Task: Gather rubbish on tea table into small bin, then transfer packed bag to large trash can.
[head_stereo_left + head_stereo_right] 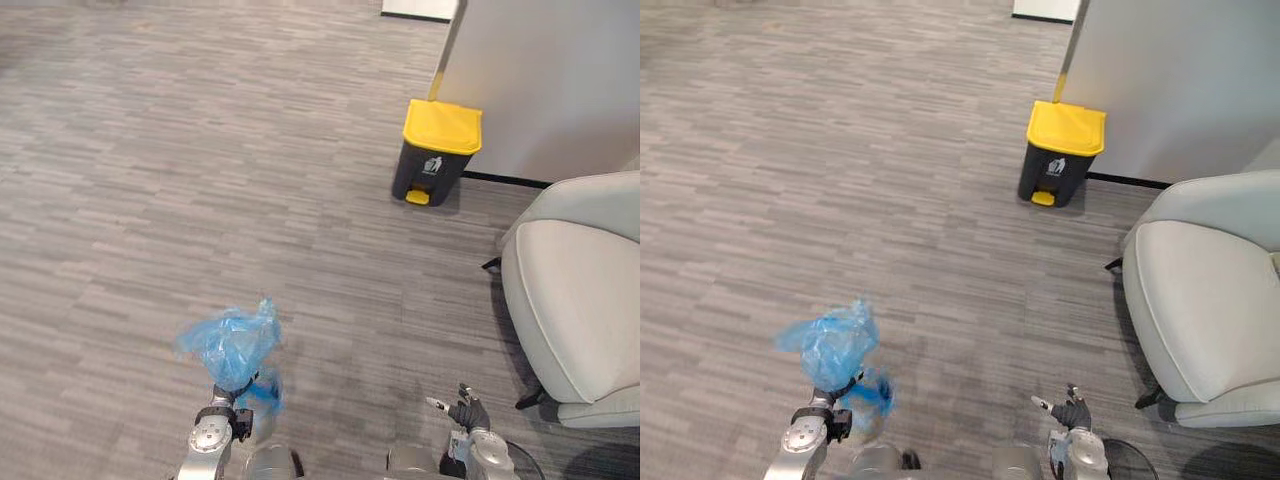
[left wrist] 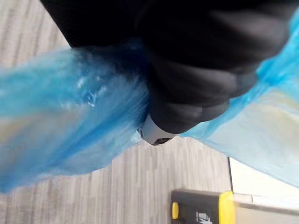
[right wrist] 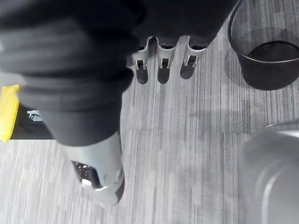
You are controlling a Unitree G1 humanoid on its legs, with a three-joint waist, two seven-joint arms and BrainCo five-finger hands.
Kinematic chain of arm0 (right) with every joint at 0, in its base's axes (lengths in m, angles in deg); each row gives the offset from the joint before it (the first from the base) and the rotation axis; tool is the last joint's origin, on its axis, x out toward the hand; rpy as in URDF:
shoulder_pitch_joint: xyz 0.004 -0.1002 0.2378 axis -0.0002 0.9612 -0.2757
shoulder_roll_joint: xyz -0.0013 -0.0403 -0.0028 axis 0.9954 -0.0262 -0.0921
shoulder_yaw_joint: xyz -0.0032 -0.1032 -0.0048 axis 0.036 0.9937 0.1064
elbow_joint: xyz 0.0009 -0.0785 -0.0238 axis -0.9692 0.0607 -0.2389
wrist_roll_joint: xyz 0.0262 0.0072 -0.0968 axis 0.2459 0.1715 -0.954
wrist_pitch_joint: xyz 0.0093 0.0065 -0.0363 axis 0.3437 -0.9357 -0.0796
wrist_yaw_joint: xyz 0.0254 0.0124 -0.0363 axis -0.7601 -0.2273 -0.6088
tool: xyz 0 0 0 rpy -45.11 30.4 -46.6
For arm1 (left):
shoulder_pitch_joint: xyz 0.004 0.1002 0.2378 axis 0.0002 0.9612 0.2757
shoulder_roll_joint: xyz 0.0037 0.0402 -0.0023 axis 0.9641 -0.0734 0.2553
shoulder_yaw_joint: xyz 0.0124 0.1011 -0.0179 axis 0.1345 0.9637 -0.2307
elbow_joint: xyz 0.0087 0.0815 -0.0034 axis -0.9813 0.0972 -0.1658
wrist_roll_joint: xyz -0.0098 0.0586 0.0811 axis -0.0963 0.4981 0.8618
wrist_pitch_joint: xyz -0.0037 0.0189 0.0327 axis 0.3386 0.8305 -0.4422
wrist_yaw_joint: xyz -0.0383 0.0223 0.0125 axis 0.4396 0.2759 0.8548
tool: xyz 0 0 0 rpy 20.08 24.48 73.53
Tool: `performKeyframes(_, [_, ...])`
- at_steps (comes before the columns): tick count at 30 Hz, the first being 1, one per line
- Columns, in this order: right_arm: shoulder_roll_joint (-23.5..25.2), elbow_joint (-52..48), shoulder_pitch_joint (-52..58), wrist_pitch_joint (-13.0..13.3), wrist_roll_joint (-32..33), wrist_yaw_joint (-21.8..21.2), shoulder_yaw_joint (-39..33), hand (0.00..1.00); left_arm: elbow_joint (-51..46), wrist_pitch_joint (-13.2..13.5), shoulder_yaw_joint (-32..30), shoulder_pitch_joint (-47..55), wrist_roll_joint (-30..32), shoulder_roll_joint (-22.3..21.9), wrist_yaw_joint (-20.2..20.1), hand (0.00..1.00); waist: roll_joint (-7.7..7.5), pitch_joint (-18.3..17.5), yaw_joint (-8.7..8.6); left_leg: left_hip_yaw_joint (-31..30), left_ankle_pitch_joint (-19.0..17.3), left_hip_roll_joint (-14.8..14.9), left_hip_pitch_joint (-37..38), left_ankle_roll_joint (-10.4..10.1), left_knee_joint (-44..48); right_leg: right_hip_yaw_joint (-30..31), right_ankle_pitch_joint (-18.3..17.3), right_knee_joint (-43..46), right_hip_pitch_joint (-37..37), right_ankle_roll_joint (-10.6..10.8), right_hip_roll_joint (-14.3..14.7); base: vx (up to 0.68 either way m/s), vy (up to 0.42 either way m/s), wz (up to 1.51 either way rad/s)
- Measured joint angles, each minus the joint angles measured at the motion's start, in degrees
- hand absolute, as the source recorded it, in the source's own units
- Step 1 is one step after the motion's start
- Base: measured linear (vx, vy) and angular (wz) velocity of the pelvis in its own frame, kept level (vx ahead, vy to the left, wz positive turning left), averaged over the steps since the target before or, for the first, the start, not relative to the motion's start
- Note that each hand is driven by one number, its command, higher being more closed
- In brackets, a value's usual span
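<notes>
The left robot hand [image 2: 187,98] is clenched round the blue bag [image 1: 232,343] at its gathered neck, holding it off the floor [image 1: 150,150] at eleven o'clock, presumably bound for the yellow-lidded trash can [image 1: 436,152] well off at one o'clock, while the right robot hand [image 1: 467,412] hangs straight-fingered and empty.

Pale upholstered armchair [image 1: 575,300] (dark legs [image 1: 530,398] visible beneath it) was seen at the right, set on grey plank-patterned flooring [image 1: 200,150]. A light wall panel [image 1: 560,80] was located behind it, edged at the base by a dark skirting strip [image 1: 505,179].
</notes>
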Motion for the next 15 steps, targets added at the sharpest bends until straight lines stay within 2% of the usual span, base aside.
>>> performKeyframes(2, [-1.35, 1.75, -1.32, -0.01, -0.02, 0.03, 1.24, 0.0, 1.7, -0.13, -0.42, -1.34, 0.0, 0.46, 0.0, 1.0, 0.63, 0.36, -1.16, 0.01, 0.17, 1.17, 2.65, -0.31, -1.95, -4.87, 1.21, -10.01, -2.17, -1.54, 1.86, 0.54, -0.15, 0.02])
performKeyframes(3, [-2.26, 2.43, -1.34, -0.03, -0.13, 0.04, 1.82, 0.0, 2.97, -0.12, -0.37, -2.25, 0.03, 1.24, -0.04, 1.0, 0.03, 0.12, -1.3, -0.1, 0.32, 0.79, 4.88, -2.06, -3.35, -7.52, 7.37, -21.77, -1.97, -3.23, 3.95, 0.48, -0.141, 0.08])
performKeyframes(4, [-2.98, 2.92, -0.94, 0.01, -0.27, 0.05, 1.94, 0.0, 3.57, -0.13, -0.45, -2.66, 0.03, 1.46, -0.02, 1.0, -0.45, 0.25, -1.55, -0.54, 0.0, 0.72, 6.07, -2.99, -3.66, -7.5, 14.56, -24.11, -1.35, -10.71, 4.72, 0.71, -0.174, -0.18])
performKeyframes(5, [-5.21, 4.78, -2.55, -0.17, -1.14, 0.12, 1.82, 0.0, 5.47, -0.26, -0.51, -3.65, 0.09, 0.91, -0.12, 1.0, 2.76, 0.59, -0.9, -1.23, 0.71, 3.43, 6.91, -3.68, -3.23, -8.02, 13.47, -24.07, -0.3, -11.35, 7.45, 0.58, -0.13, -0.32])
performKeyframes(6, [-5.63, 4.84, -3.73, -0.14, -1.25, 0.12, 1.13, 0.0, 5.5, -0.22, -1.22, -4.23, 0.1, 1.21, -0.12, 1.0, 2.88, 0.84, -1.0, -1.86, 3.17, 3.36, 6.33, -4.89, -2.39, -7.81, 11.86, -23.93, -0.31, -11.56, 7.54, 0.67, -0.18, -0.3])
performKeyframes(8, [-6.36, 4.85, -4.23, -0.3, -1.45, 0.1, -0.87, 0.0, 6.33, -0.21, -2.42, -6.02, 0.1, -0.37, -0.11, 1.0, 3.23, 1.42, -1.6, -4.65, 11.43, 3.64, 5.56, -7.3, 4.29, -8.45, 8.87, -24.73, 4.15, -11.23, 7.74, 0.52, -0.203, 0.03])
performKeyframes(9, [-6.35, 4.74, -3.95, -0.3, -1.54, 0.05, -0.73, 0.0, 6.34, -0.19, -2.64, -6.04, 0.09, -0.99, -0.09, 1.0, 3.25, 1.55, -1.67, -5.75, 14.14, 4.35, 4.57, -7.29, 9.19, -8.43, 8.27, -26.31, 6.87, -10.9, 8.03, 0.48, -0.176, -0.01])
performKeyframes(10, [-6.03, 3.49, -3.46, -0.25, -1.6, 0.11, -0.14, 0.0, 5.93, -0.04, -2.66, -5.62, 0.09, -2.4, -0.18, 1.0, 3.38, 2.01, -1.09, -7.63, 16.3, 7.02, 0.68, -7.29, 22.28, -7.74, 7.9, -30.56, 13.26, -10.84, 9.11, 0.42, -0.099, -0.24])
performKeyframes(12, [-4.81, 2.21, -3.76, -0.15, -1.41, 0.09, -0.04, 0.0, 4.94, 0.63, -2.66, -4.21, 0.06, -3.68, -0.25, 1.0, 3.07, 2.31, -0.23, -7.51, 10.26, 9.53, -7.02, -4.5, 38.71, -5.55, 7.42, -35.17, 20.13, -11.28, 10.94, 0.38, -0.022, -0.55])
performKeyframes(13, [-4.22, 1.33, -3.73, -0.02, -1.23, 0.08, -0.01, 0.0, 4.77, 0.64, -2.66, -3.9, 0.05, -3.88, -0.26, 1.0, 2.52, 2.47, -0.05, -7.31, 9.44, 9.49, -9.36, -3.36, 39.95, -4.73, 7.35, -36.2, 21.41, -11.23, 11.21, 0.36, 0.031, -0.89])
performKeyframes(14, [-2.87, 0.07, -3.79, 0.2, -1.0, 0.09, 0.0, 0.0, 3.63, 0.68, -2.63, -3.45, 0.02, -4.34, -0.25, 1.0, 2.33, 2.38, 1.49, -6.36, 6.98, 8.9, -14.89, -1.55, 37.79, -1.89, 7.22, -38.72, 23.98, -10.95, 11.48, 0.3, 0.06, -0.78])
performKeyframes(15, [-2.64, 0.01, -3.66, 0.18, -0.96, 0.1, 0.03, 0.0, 3.35, 0.7, -2.63, -3.16, 0.01, -4.49, -0.25, 1.0, 1.93, 2.57, 2.29, -6.55, 6.48, 8.3, -16.52, -0.75, 35.61, -0.86, 6.95, -39.18, 24.41, -10.48, 11.36, 0.29, 0.079, -0.86])
